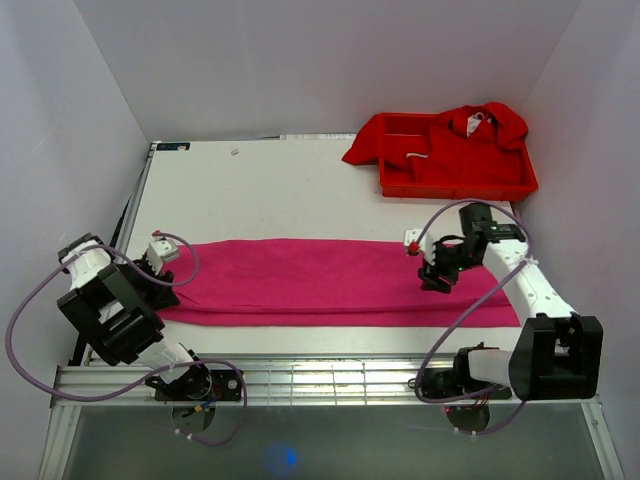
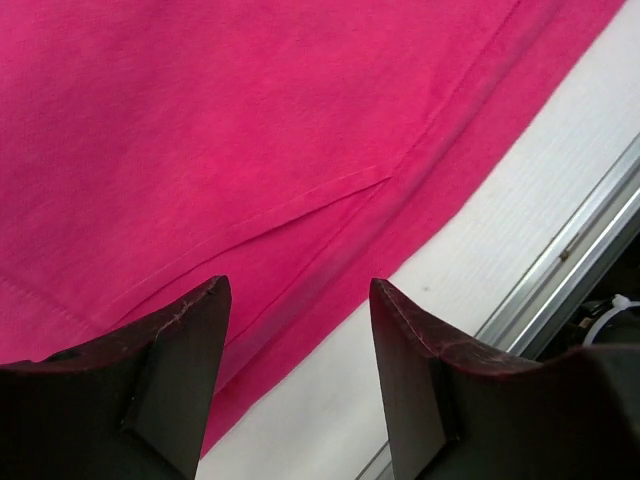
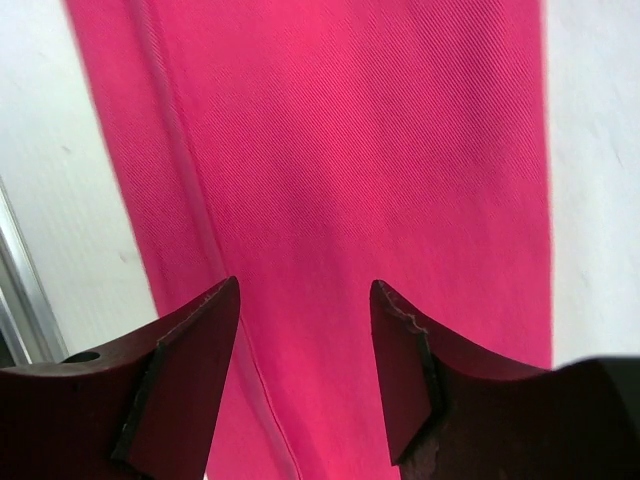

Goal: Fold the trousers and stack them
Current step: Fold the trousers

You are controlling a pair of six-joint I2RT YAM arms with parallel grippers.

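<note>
The magenta-pink trousers (image 1: 330, 280) lie flat as one long strip across the white table, folded lengthwise. My left gripper (image 1: 158, 272) hovers over their left end, jaws open and empty. In the left wrist view the trousers (image 2: 250, 150) fill most of the frame, and the left gripper (image 2: 298, 300) sits above their near hem and the bare table. My right gripper (image 1: 435, 278) hangs over the right part of the strip, open, holding nothing. The right wrist view shows the trousers (image 3: 350, 170) running between the right gripper (image 3: 305, 300) fingers, with a seam (image 3: 190, 200) near the left finger.
A red plastic tray (image 1: 455, 185) at the back right holds bright red garments (image 1: 455, 140) that spill over its left rim. A metal rail (image 1: 330, 380) runs along the table's near edge. White walls close in the left, back and right sides.
</note>
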